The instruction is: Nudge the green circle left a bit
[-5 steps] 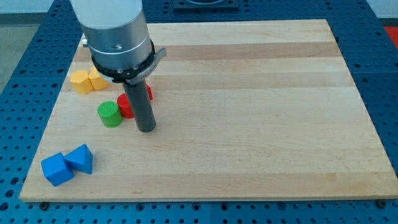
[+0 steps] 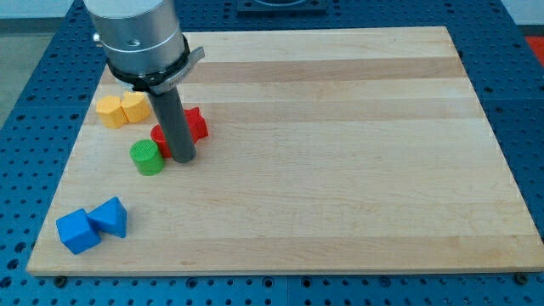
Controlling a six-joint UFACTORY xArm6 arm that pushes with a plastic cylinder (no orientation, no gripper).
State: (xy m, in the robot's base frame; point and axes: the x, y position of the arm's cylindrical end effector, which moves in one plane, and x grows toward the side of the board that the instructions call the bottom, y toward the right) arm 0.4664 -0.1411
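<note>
The green circle (image 2: 147, 158), a short green cylinder, stands on the wooden board (image 2: 340, 153) at the view's left. My tip (image 2: 184, 157) rests on the board just to the right of it, a small gap away. Two red blocks lie behind the rod: one (image 2: 196, 123) shows to its right, another (image 2: 159, 136) peeks out at its left, just above the green circle. The rod hides only part of them.
Two yellow blocks (image 2: 121, 110) sit side by side near the board's left edge, above the green circle. Two blue blocks (image 2: 92, 225) lie at the lower left corner. The arm's grey body (image 2: 136, 34) hangs over the top left.
My tip has moved left and slightly up, closing in on the green circle. The green circle has shifted a little left. More of the right red block shows.
</note>
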